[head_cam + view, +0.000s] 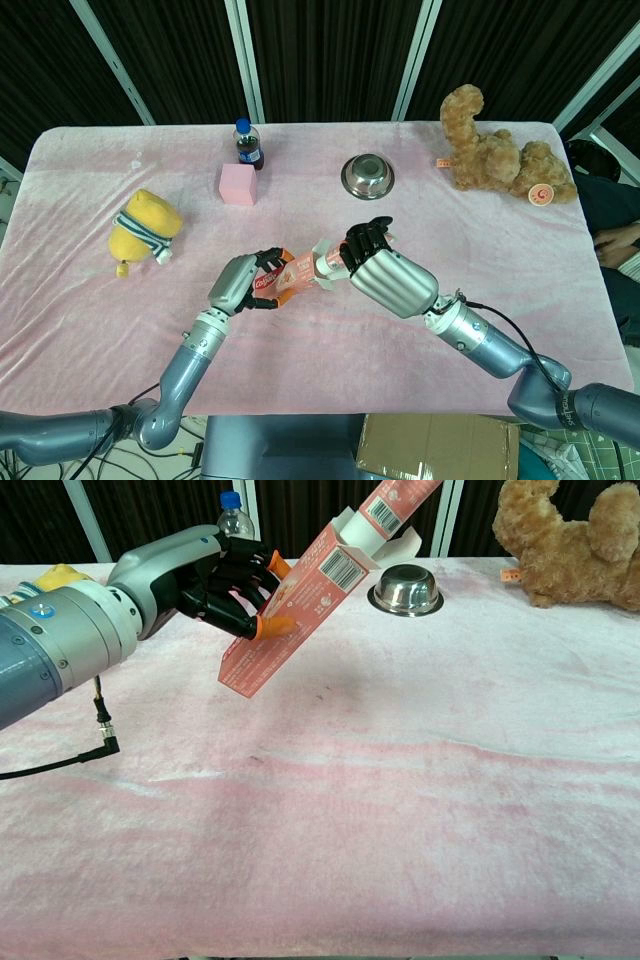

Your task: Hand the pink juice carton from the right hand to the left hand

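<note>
so the pink juice carton (297, 272) is up off the worktop (330, 330), hanging tilted in the air over the front middle of the pink cloth, and both hands are on it at once. the left robot hand (240, 284) has its dark fingers with orange tips wrapped round the lower end of the box; the chest view shows that really clearly, fingers (272, 626) curled across the carton's (300, 610) side with the barcode just above them. the right robot hand (380, 262) is closed on the upper end near the folded top flaps, though from the head view its silver back hides most of the contact so i can't tell how firm that grip is. further back on the worktop there's a pink cube (238, 185) just in front of a cola bottle (247, 143) with a blue cap, a steel bowl (367, 176) near the middle, a brown teddy bear (495, 150) at the far right corner, and a yellow plush toy (143, 228) with a striped scarf off on the left.
</note>
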Robot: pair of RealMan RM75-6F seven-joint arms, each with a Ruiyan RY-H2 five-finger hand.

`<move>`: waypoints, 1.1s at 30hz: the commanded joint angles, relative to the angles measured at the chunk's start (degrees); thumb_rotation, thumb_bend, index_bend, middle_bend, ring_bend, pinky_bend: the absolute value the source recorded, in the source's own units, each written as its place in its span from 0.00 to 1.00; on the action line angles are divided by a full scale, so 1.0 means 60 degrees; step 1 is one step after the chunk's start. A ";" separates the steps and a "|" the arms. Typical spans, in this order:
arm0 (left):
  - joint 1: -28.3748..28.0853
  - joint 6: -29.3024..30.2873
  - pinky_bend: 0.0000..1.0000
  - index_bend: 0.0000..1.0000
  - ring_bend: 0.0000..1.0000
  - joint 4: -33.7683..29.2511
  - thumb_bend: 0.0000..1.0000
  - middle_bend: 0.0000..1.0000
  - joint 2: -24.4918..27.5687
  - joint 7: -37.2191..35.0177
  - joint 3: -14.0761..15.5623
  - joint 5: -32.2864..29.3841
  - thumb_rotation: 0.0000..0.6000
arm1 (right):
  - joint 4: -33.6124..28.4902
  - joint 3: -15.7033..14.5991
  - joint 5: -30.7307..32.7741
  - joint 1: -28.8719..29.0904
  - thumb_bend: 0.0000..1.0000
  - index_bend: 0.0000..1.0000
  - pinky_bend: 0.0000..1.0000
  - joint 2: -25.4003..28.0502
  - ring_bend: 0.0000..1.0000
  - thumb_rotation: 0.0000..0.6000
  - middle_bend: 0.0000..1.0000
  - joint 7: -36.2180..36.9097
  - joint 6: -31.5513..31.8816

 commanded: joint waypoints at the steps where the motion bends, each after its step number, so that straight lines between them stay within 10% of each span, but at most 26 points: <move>1: 0.0007 0.0008 0.42 0.40 0.35 -0.0010 0.33 0.41 0.0011 -0.0002 0.0004 0.0011 1.00 | -0.0001 -0.0003 -0.0005 -0.0002 0.39 0.75 0.50 0.0001 0.54 1.00 0.65 -0.0001 -0.0006; 33: 0.0012 0.0054 0.42 0.40 0.35 -0.0169 0.33 0.41 0.0067 0.0118 -0.0021 -0.0098 1.00 | -0.0013 0.0004 -0.0097 -0.0039 0.39 0.75 0.50 0.0047 0.54 1.00 0.65 -0.0042 -0.0056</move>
